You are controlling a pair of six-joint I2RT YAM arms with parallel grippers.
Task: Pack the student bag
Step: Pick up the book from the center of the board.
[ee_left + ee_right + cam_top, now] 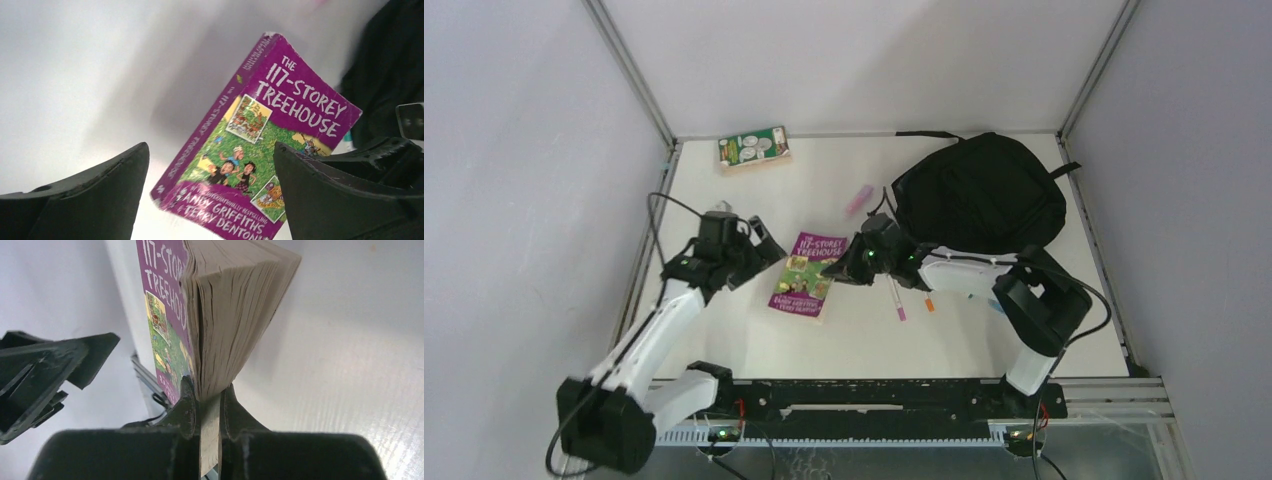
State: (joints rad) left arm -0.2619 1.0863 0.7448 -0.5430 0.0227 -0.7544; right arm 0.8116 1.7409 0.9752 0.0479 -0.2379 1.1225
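While the right arm folds at the elbow and reaches left across the table, we see the right gripper pinching the book at its upper right edge, pages clamped between the fingers. The left arm stretches forward and angles inward. We find the left gripper spread wide, near the book's left side with its fingers facing the cover. The bag lies slumped at the table's far right, just behind the right gripper.
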